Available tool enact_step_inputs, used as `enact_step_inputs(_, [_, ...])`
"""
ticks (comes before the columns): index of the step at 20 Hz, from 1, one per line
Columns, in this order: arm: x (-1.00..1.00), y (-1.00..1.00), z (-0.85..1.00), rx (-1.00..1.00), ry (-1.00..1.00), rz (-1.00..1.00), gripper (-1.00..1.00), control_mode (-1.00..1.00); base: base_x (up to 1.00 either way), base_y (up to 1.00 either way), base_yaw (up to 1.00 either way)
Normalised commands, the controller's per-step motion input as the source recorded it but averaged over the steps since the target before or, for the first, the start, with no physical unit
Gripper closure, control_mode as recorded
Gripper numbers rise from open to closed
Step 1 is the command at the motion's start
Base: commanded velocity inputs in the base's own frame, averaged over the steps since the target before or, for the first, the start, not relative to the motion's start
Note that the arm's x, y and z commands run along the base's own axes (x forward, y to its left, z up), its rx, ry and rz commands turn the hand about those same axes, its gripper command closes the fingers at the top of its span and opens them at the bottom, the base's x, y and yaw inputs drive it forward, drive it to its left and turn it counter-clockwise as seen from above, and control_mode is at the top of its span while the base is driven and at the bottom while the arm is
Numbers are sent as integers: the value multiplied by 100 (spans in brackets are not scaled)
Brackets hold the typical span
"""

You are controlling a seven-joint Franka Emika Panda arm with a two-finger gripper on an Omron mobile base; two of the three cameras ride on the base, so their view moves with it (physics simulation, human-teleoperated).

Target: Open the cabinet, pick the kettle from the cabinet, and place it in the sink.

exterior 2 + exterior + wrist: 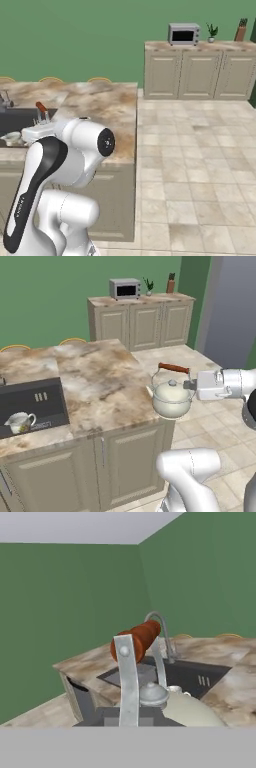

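**Kettle held at the counter's corner**

Kettle [171, 398] sits right of centre in my left base view, off the floor and level with the near right corner of the marble counter [100, 386], spout pointing left toward the stone. My gripper [190, 385] comes in from the right edge of that frame, jaws closed down tight on the kettle at the base of its wire handle; the reddish wooden bar [174, 368] arches above the lid. In the hand view the same bar [136, 640] fills the middle, with the wire rising in front of it and the lid knob [153, 694] just below.

The sink [32, 403] lies at the left of the left base view, well apart from the kettle, with the width of the counter between them. A small patterned jug [21, 422] already rests in the basin's lower left part. In the hand view the curved tap [162, 632] stands beyond the handle, at the sink's far rim.

At the top of the left base view a microwave [125, 288], a potted plant [149, 286] and a knife block [171, 283] stand on a far row of beige cabinets [142, 323]. In the right base view my own arm [70, 155] blocks most of the kettle.
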Motion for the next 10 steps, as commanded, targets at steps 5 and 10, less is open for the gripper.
enact_step_inputs(5, [0, 0, 0, 0, 0, 0, 100, 100, 34, 55, -1])
enact_step_inputs(10, [0, 0, 0, 0, 0, 0, 100, 100, 12, 47, 0])
